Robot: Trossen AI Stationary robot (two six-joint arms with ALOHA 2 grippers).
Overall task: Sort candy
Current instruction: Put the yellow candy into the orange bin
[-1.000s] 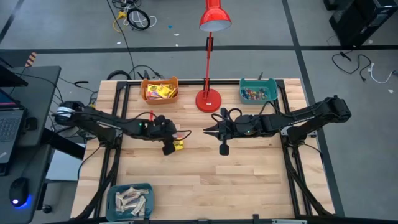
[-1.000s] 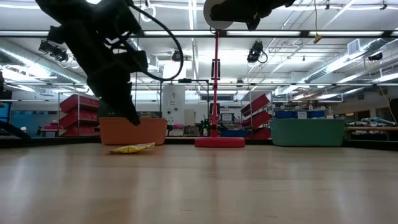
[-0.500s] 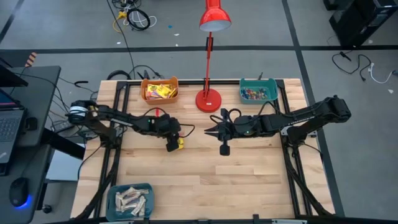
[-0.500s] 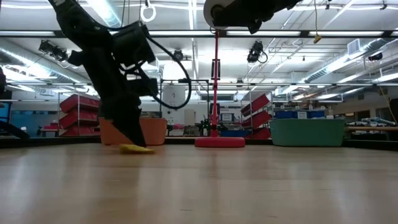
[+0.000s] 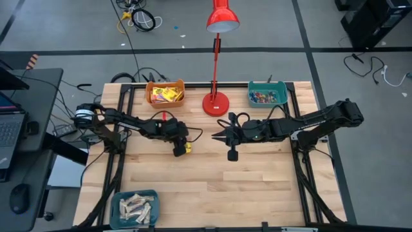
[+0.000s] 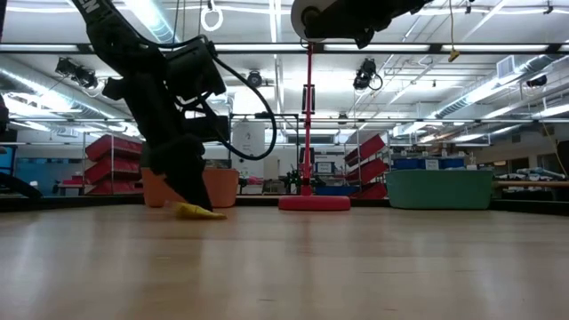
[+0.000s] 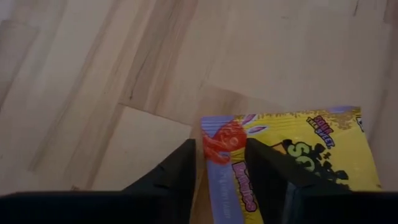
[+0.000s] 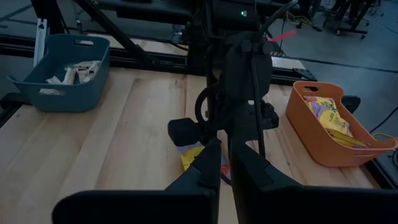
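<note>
A yellow candy packet (image 5: 187, 147) with dark print and a purple-striped end lies flat on the wooden table, left of centre; it also shows in the low view (image 6: 203, 212) and the right wrist view (image 8: 194, 155). My left gripper (image 5: 181, 148) is down on it, open. My right gripper (image 5: 214, 136) hovers shut to the right of the packet, pointing toward it. More yellow packets fill the orange bin (image 5: 165, 93), small coloured pieces the teal bin (image 5: 267, 95), and beige bars the blue bin (image 5: 135, 207). My left gripper comes down at a slant from the table's left onto the packet's purple-striped end (image 7: 217, 180). That end lies in the gap between the two fingers. One finger (image 7: 267, 177) stands on the yellow face, the other (image 7: 177, 177) beside the packet's edge. The packet lies flat on the wood.
A red desk lamp stands on its base (image 5: 215, 103) at the far edge between the orange and teal bins. Bare wood spreads across the near half of the table (image 5: 257, 193). Cables and a dark desk lie off the table's left side.
My left gripper has moved a little toward the table's right and down, from beside the yellow packet onto its near end. The packet still lies on the table. My right arm has kept still.
</note>
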